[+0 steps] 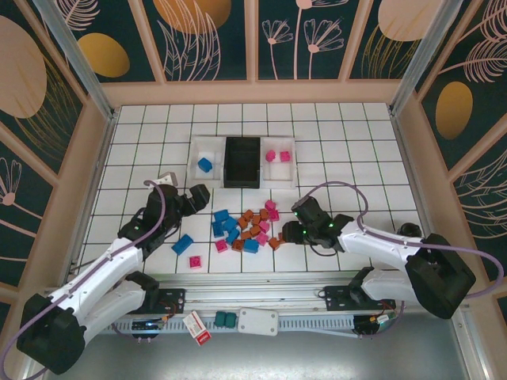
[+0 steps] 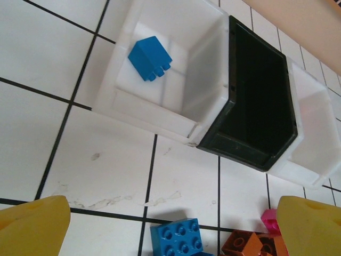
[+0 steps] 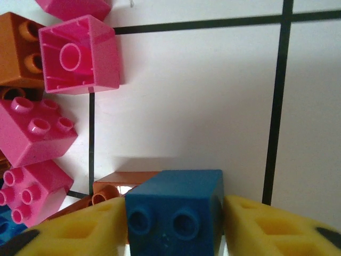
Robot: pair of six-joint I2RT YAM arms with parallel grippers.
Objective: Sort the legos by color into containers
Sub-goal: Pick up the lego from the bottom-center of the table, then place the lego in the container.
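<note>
Though three legos (image 1: 205,165) sit binned, the pile (image 1: 245,228) lies unsorted; right gripper (image 3: 175,226) clamps blue brick (image 3: 176,205), left gripper (image 2: 171,226) gapes empty.

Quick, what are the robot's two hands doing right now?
Left gripper: open, holding nothing.
Right gripper: closed on a small blue plastic brick.

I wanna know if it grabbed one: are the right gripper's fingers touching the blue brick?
Touching. Right wrist view: both fingers press against the sides of the blue brick.

Teal blocks (image 1: 226,319); perhaps a red-and-white tag (image 1: 197,326)
</note>
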